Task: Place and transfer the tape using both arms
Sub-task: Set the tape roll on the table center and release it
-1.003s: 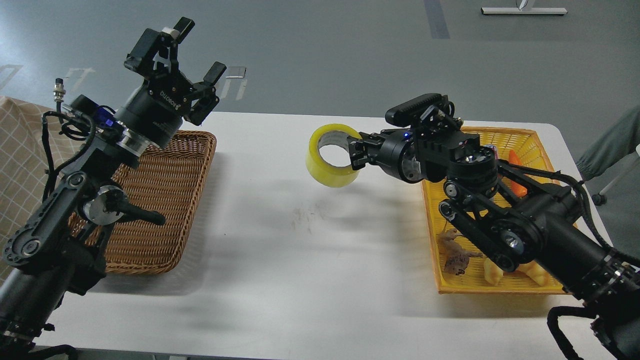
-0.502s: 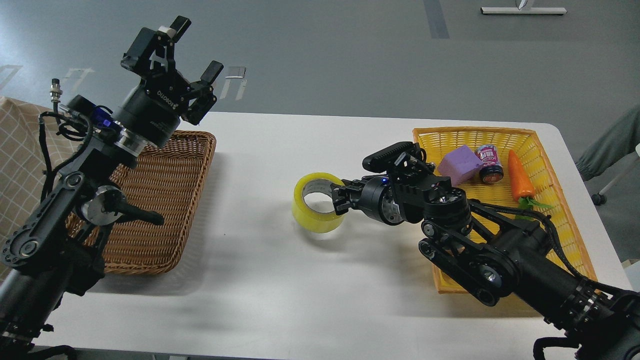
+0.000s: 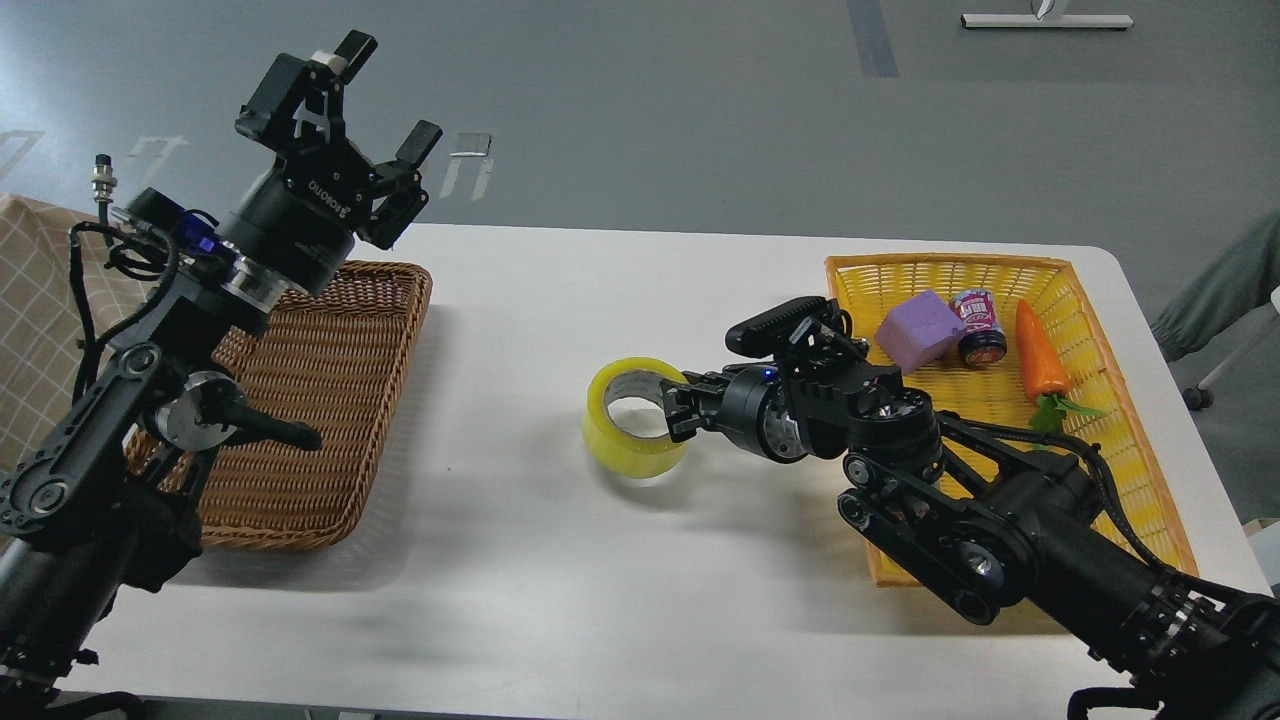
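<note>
The yellow tape roll (image 3: 622,443) sits low at the middle of the white table (image 3: 560,560), tilted, with its grey-white core facing up and towards me. My right gripper (image 3: 678,410) reaches in from the right and is shut on the roll's right wall, one finger inside the core. I cannot tell whether the roll rests on the table or hangs just above it. My left gripper (image 3: 375,100) is raised high above the brown wicker basket (image 3: 330,420) at the left, fingers spread open and empty.
A yellow plastic basket (image 3: 1150,480) at the right holds a purple block (image 3: 920,328), a small can (image 3: 980,325) and a toy carrot (image 3: 1040,360). My right arm lies across its front half. A checked cloth (image 3: 40,300) lies at the far left.
My right gripper has carried the tape down and to the left, from mid-air to table height. In the last half second it sank only slightly. My left arm has shifted a little to the left.
</note>
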